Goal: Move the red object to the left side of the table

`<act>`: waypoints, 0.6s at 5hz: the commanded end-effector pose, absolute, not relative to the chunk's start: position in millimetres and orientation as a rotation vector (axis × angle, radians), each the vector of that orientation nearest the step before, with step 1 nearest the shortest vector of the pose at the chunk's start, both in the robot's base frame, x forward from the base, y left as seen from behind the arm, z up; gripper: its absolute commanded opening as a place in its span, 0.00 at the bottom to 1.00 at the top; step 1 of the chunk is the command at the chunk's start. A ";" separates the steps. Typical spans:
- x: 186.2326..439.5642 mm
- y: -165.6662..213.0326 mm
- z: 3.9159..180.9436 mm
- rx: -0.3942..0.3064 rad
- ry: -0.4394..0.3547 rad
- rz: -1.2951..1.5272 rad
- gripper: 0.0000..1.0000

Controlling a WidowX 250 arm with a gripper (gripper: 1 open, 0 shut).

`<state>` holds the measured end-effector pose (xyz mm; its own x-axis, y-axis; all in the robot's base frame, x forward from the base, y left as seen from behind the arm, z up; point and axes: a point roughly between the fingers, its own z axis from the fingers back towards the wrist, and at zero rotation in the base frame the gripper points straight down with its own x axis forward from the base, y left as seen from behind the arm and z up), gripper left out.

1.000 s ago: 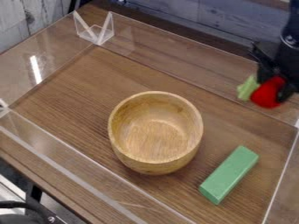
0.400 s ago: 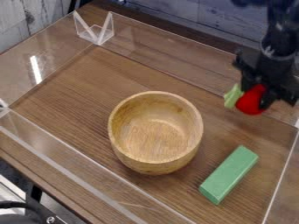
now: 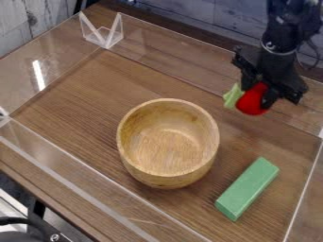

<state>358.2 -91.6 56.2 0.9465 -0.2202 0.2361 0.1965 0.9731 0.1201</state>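
Three loose things share the table (image 3: 76,104), a dark wood-grain top with low clear plastic walls. Nearest lies a long green block (image 3: 247,188), flat-sided and matte. Beyond it sits a round wooden bowl (image 3: 168,142), smooth, pale and empty. Farther back on the right, the gripper (image 3: 259,95) points steeply down with its jaws clenched on the red object (image 3: 254,99), carrying it just above the wood, well right of the bowl. That toy fruit looks light, soft and matte, so probably not slippery; being round, it is best pinched across its middle, not by the small green leaf (image 3: 232,95) on its side. A clear folded stand (image 3: 101,30) sits at the far corner.
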 end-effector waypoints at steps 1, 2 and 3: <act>372.7 -107.6 61.0 0.068 -0.301 -0.236 0.00; 372.0 -104.1 61.2 0.073 -0.307 -0.228 0.00; 375.0 -105.2 54.1 0.072 -0.302 -0.231 0.00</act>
<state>364.6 -103.6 36.4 0.9424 -0.2418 0.2310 0.2218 0.9690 0.1091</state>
